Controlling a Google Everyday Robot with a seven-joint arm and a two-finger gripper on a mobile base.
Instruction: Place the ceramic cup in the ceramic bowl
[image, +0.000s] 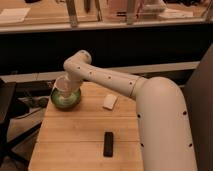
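Observation:
The green ceramic bowl (65, 100) sits at the far left of the wooden table (80, 145). The pale ceramic cup (64, 87) is directly over the bowl's opening, at or just inside its rim. My gripper (68, 83) is at the end of the white arm, right at the cup above the bowl. The arm's wrist hides most of the gripper.
A flat white rectangular block (109, 102) lies right of the bowl. A black rectangular object (108, 144) lies near the table's front. The arm's large white body (160, 125) covers the right side. A dark chair (7, 107) stands to the left.

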